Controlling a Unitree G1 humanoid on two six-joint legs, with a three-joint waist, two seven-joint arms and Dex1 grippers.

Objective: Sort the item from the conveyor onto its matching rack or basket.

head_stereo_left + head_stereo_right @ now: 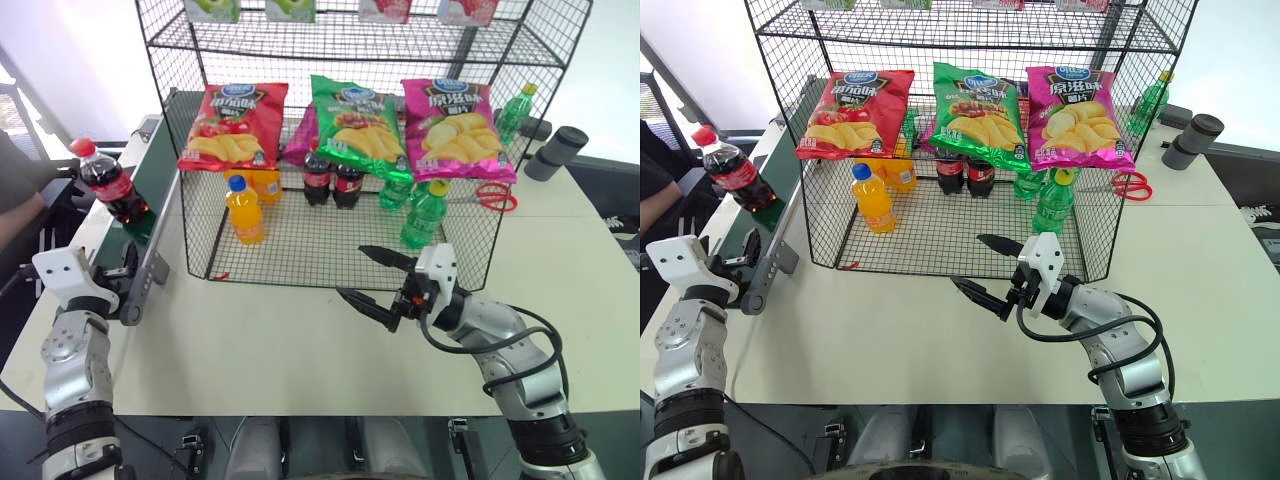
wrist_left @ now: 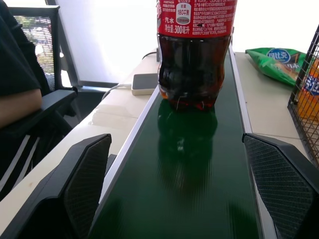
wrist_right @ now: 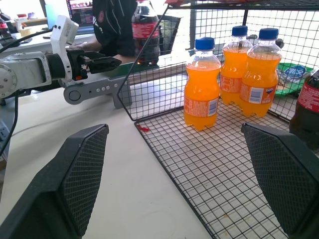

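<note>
Cola bottle: upright on the belt, awaiting pickup.
Left gripper: jaws wide, lined up in front of it.
Right gripper: spread empty before the rack.

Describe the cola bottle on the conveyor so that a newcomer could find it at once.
Find the black wire rack; along its left side runs the green conveyor. One cola bottle stands on it: red cap, dark drink. Unlike the two cola bottles inside the rack, it stands alone on the belt.
</note>
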